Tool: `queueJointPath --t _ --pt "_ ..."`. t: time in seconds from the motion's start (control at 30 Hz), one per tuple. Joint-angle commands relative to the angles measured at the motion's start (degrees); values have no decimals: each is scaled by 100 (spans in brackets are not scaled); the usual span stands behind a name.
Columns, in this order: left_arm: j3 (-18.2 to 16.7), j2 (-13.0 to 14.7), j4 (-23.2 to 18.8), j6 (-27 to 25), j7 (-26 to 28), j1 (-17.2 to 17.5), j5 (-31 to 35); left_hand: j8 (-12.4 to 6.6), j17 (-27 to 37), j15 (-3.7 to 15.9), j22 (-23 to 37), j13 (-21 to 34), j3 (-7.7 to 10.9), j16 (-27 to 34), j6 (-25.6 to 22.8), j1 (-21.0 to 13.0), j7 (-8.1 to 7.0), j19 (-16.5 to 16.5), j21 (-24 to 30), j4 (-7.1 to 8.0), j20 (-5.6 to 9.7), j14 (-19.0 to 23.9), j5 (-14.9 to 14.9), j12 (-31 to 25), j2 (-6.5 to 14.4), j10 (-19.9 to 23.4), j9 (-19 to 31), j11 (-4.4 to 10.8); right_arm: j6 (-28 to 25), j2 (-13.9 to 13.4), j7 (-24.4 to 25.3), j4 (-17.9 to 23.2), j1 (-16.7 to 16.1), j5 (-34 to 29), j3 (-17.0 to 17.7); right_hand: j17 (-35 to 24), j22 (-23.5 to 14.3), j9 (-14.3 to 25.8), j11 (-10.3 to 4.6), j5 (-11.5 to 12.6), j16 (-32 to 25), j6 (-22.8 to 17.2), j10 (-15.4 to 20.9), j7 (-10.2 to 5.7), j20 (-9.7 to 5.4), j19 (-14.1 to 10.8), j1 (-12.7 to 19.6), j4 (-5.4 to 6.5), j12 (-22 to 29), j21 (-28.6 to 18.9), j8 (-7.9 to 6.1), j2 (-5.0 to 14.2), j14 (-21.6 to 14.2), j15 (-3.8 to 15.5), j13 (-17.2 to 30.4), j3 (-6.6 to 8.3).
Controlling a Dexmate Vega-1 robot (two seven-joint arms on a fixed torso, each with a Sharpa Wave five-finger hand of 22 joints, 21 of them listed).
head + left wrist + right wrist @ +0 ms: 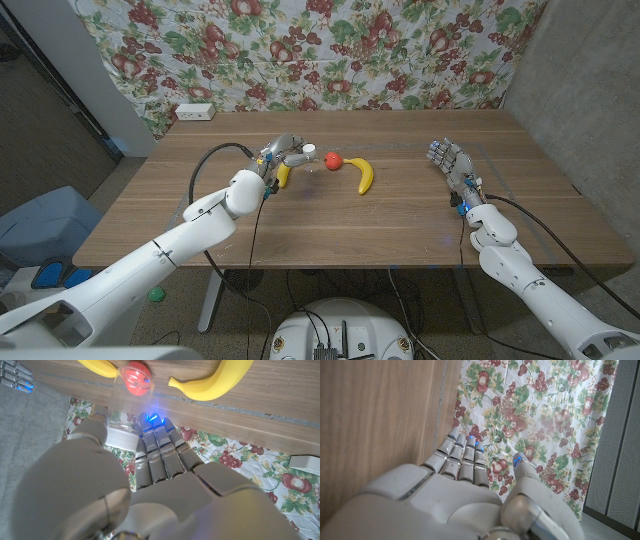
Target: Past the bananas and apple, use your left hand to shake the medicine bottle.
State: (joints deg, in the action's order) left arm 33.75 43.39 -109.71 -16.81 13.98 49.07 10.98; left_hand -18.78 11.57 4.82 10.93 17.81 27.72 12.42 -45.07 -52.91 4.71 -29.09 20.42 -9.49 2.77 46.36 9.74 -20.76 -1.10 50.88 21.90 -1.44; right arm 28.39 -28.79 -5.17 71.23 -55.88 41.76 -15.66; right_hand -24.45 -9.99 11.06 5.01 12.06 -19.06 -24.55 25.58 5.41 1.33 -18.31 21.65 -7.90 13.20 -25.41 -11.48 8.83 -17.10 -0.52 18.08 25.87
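the medicine bottle [303, 152] sits in the left hand [283, 157], fingers wrapped around its clear body, white cap poking out, lifted above the table [300, 230]. just beyond the fingertips lie the apple [333, 161] and two bananas [364, 175]. a hard shake could loosen the hold and fling the bottle into the fruit. the right hand [450, 165] waits far off, fingers apart, holding nothing.

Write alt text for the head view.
The robot's left hand holds a white-capped medicine bottle above a wooden table, beside two bananas and a red apple. Its right hand waits with fingers apart at the table's right side, before a floral cloth.
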Motion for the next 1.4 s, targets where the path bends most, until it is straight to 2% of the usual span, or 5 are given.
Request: queueJointPath --t 0.03,0.97,1.4 --pt "227 -41 78 -164 -115 -125 345 -17 29 880 15 433 17 15 -601 -1139 -259 14 51 -23 53 21 40 -8 1118 1244 8 1097 10 7 -46 -75 42 -3 -3 -7 -26 28 -8 26 9 -42 23 -9 -26 -12 6 -16 15 17 -25 55 -38 23 20 -6" --pt "661 -140 328 -458 -336 -312 1091 51 25 877 13 395 9 11 -608 -1136 -251 15 67 -15 51 30 43 34 1121 1242 -26 1106 -3 18 -50 -69 27 35 12 -18 -28 29 -7 22 9 -39 13 -2 -24 -30 -5 -10 16 55 -25 53 -41 14 29 -14" --pt "862 -107 307 -686 -448 -371 1577 79 25 889 12 368 3 8 -616 -1150 -246 18 73 -27 56 29 48 59 1111 1232 -41 1124 11 8 -16 5 -41 36 24 -21 -29 29 -15 20 12 -40 3 -8 -24 -33 -10 -7 12 72 -26 55 -37 9 29 -17"
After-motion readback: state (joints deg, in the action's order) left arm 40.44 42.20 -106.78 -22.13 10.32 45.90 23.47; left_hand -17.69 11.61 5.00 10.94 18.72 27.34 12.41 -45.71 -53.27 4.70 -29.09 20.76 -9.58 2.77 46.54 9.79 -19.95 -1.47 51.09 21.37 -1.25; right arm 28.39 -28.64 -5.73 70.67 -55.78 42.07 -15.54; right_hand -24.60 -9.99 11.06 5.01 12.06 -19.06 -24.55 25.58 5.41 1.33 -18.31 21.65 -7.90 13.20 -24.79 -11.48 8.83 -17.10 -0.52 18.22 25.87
